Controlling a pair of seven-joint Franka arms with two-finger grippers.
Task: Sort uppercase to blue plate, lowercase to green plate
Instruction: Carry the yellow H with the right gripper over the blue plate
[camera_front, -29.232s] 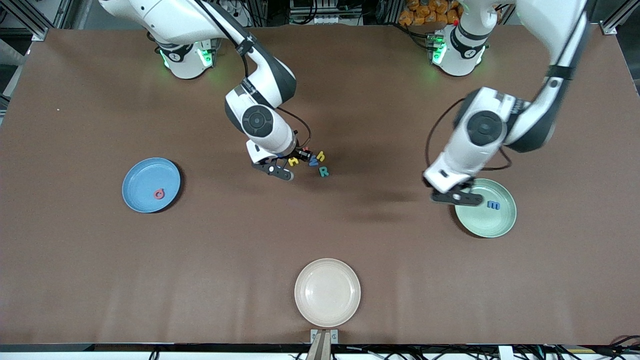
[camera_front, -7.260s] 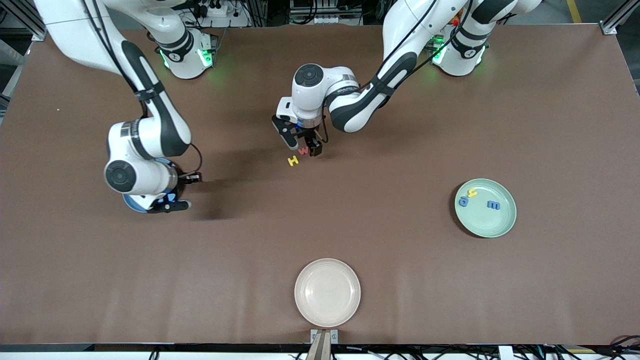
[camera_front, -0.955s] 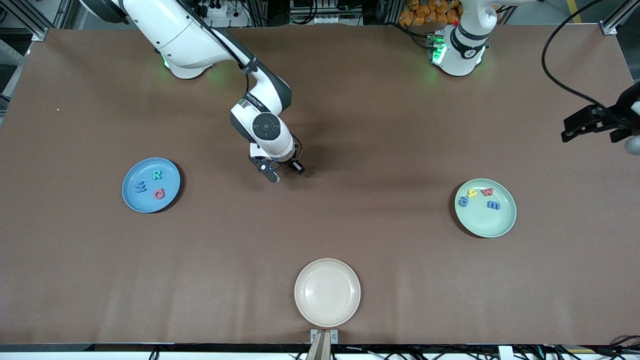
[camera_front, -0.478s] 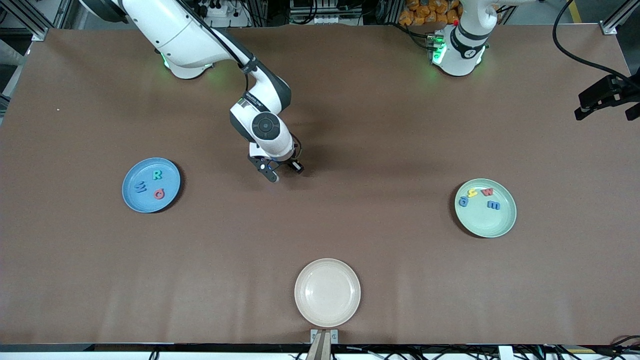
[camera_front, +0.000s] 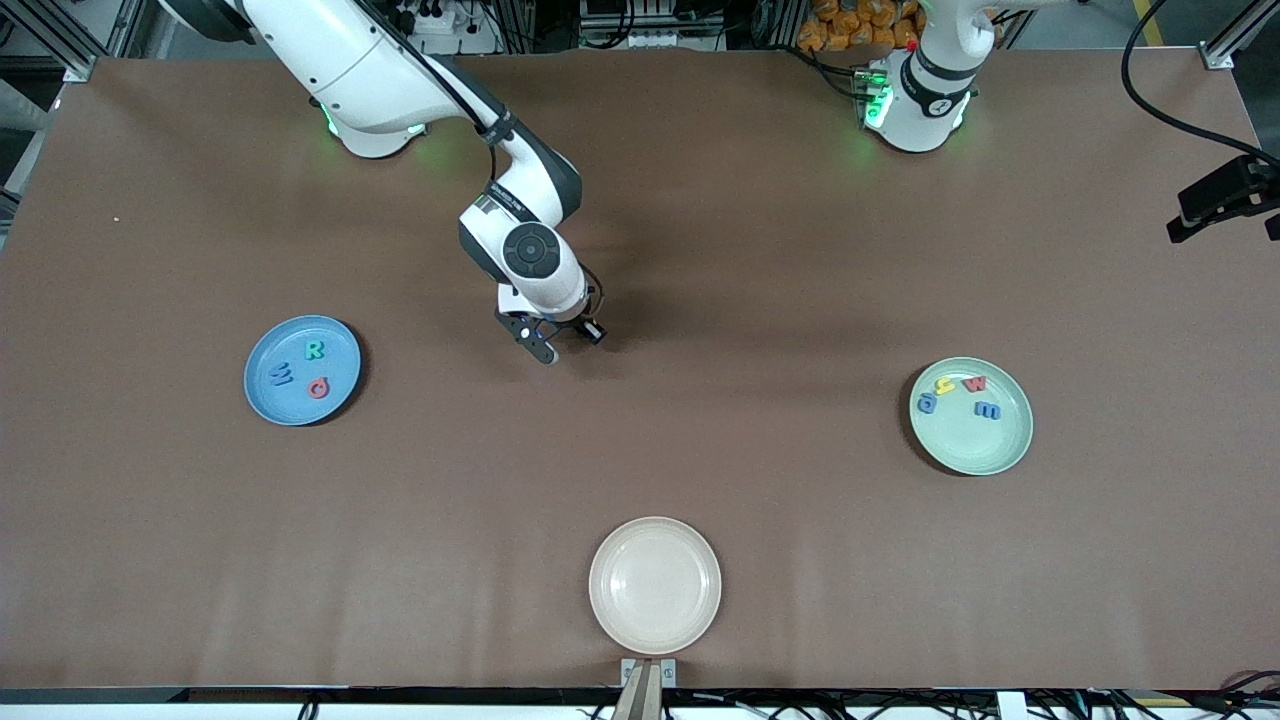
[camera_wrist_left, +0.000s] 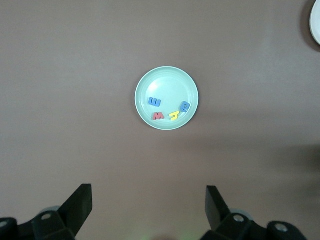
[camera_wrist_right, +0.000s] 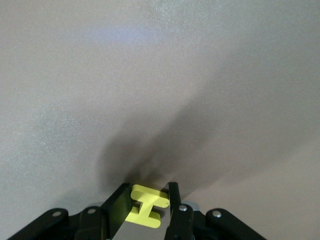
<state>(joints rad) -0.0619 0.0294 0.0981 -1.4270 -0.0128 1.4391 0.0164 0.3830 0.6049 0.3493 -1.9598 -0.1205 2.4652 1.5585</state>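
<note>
Yellow foam capital H (camera_wrist_right: 146, 211) sits pinched between the right gripper (camera_front: 565, 341) fingers on the brown table's middle.
We see red Q (camera_front: 318, 387), blue W (camera_front: 282, 375) and teal R (camera_front: 314, 350) on the round blue plate (camera_front: 340, 395); the left gripper (camera_front: 1225, 208) hangs spread wide at the table's edge.
</note>
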